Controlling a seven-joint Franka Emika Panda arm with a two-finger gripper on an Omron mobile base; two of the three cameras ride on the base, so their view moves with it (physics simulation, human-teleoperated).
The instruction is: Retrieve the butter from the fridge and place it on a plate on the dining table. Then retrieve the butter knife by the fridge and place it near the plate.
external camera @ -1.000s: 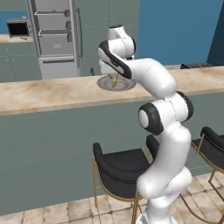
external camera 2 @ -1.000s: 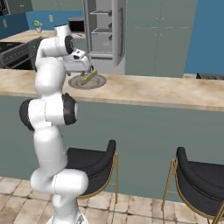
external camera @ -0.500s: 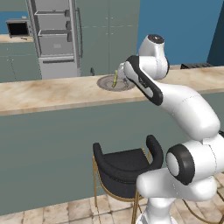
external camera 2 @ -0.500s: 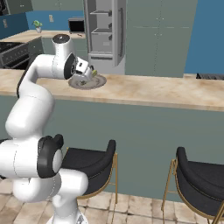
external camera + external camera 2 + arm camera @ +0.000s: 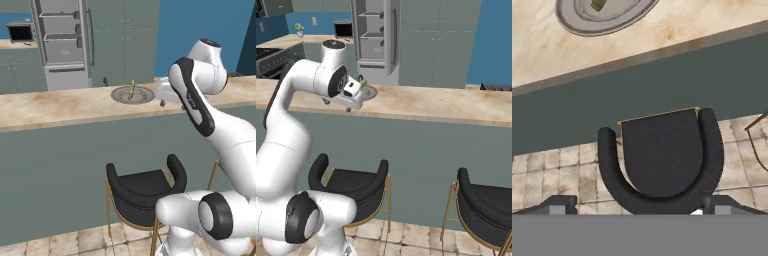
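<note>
Jaws [image 5: 639,207] wide apart, nothing between them, hanging over a black stool [image 5: 662,155] off the tabletop [image 5: 50,107] edge. Butter [image 5: 131,89] stands tilted on the plate [image 5: 133,95], beyond the jaws. That half looks done. Next comes the butter knife by the fridge [image 5: 62,42]: draw back from the edge, then turn that way.

The plate [image 5: 132,94] rests on the marbled dining table [image 5: 55,107].
</note>
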